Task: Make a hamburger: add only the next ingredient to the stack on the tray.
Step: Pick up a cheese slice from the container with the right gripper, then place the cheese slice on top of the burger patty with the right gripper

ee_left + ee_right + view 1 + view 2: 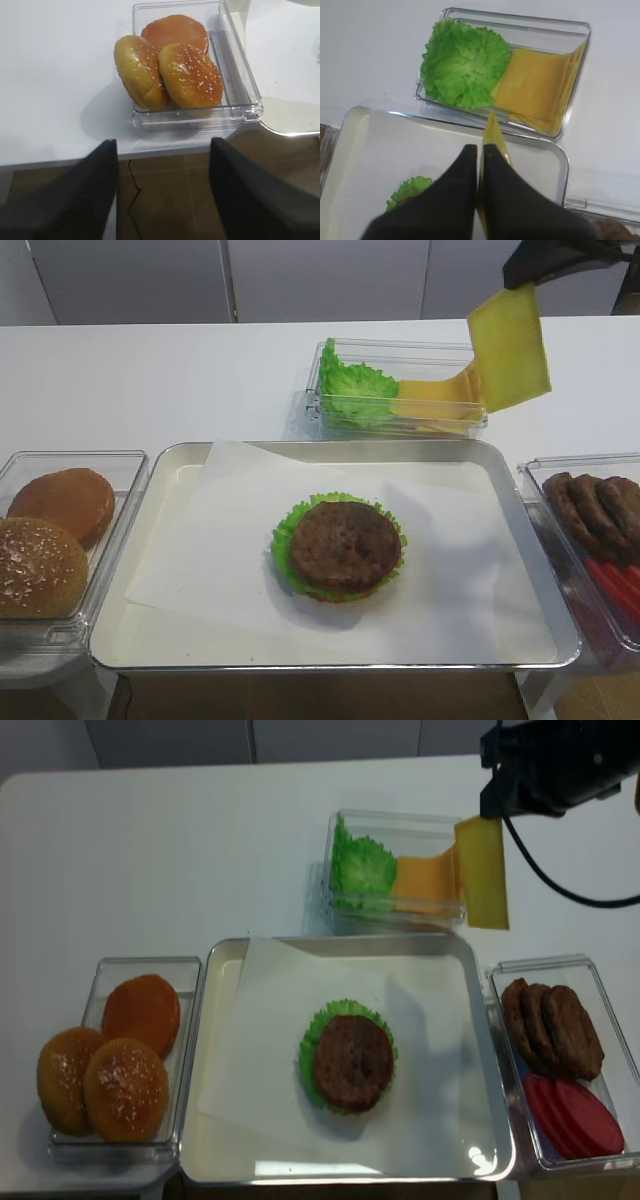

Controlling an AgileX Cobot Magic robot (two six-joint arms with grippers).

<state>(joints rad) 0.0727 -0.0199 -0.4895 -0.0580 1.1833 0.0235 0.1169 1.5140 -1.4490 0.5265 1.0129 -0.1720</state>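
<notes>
exterior high view shows only a dark corner of the right gripper (522, 282) at the top right edge, the rest of the arm cut off by the frame. from it hangs the cheese slice (511, 348), pinched at its top edge and dangling free in the air above the right end of the far bin (400, 422). in the right wrist view the two black fingers (465, 190) are pressed together with the slice seen edge-on between them, so little of its face shows there. that gripper is clenched on the cheese slice.

the far bin holds lettuce leaves (357, 390) on its left and more cheese (437, 393) on its right; the hanging slice covers part of that pile. the stack (340, 545) sits near the middle of the tray (150, 640), on white paper (220, 540); the patty hides most of what lies under it, only a green frill and a thin reddish edge showing. open paper lies all round the stack, and the tray's far rim lies just near the far bin.

the left gripper (162, 150) hangs off the table's near edge, jaws spread wide apart with nothing between them, in front of the bin of buns (175, 70). the right bin (600, 530), with patties and red slices, is cut off by the frame.
</notes>
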